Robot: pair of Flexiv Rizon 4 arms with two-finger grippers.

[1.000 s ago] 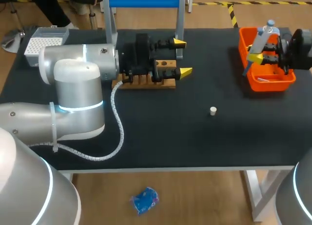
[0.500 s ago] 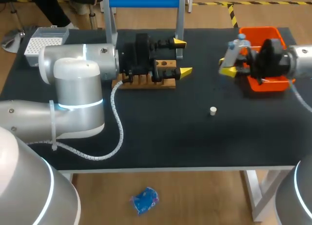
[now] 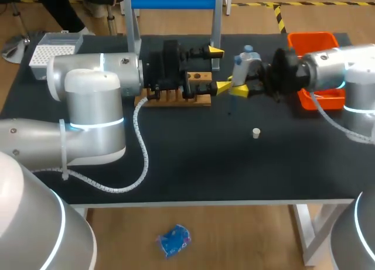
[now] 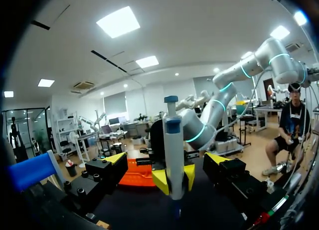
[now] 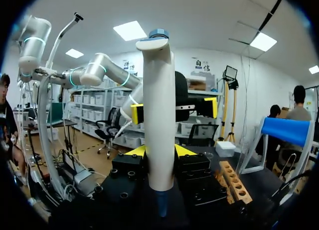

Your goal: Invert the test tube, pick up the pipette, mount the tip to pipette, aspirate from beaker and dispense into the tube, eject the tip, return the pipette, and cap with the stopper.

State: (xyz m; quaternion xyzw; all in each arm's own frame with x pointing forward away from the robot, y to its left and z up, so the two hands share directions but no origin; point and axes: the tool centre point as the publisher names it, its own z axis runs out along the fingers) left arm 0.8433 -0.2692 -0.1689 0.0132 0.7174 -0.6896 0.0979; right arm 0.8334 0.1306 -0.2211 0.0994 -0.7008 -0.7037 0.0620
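Note:
My right gripper (image 3: pixel 239 85) is shut on a white pipette (image 3: pixel 242 60) with a blue top and holds it upright above the table's middle. In the right wrist view the pipette (image 5: pixel 159 115) stands between my right gripper's (image 5: pixel 159 151) yellow tips. My left gripper (image 3: pixel 218 68) is open just to the left of it, over the end of the wooden tube rack (image 3: pixel 176 98). In the left wrist view the pipette (image 4: pixel 173 155) stands straight ahead of my open left gripper (image 4: pixel 167 160). A small white stopper (image 3: pixel 256 132) lies on the black table. I cannot make out a test tube or beaker.
An orange bin (image 3: pixel 310 44) sits at the back right, behind my right arm. A white tip box (image 3: pixel 55 47) stands at the back left corner. The left arm's body covers much of the table's left side. A tube rack (image 5: pixel 234 182) lies beside my right gripper.
My right arm has carried the pipette leftward from over the orange bin to just beside my left gripper. The left arm has kept still.

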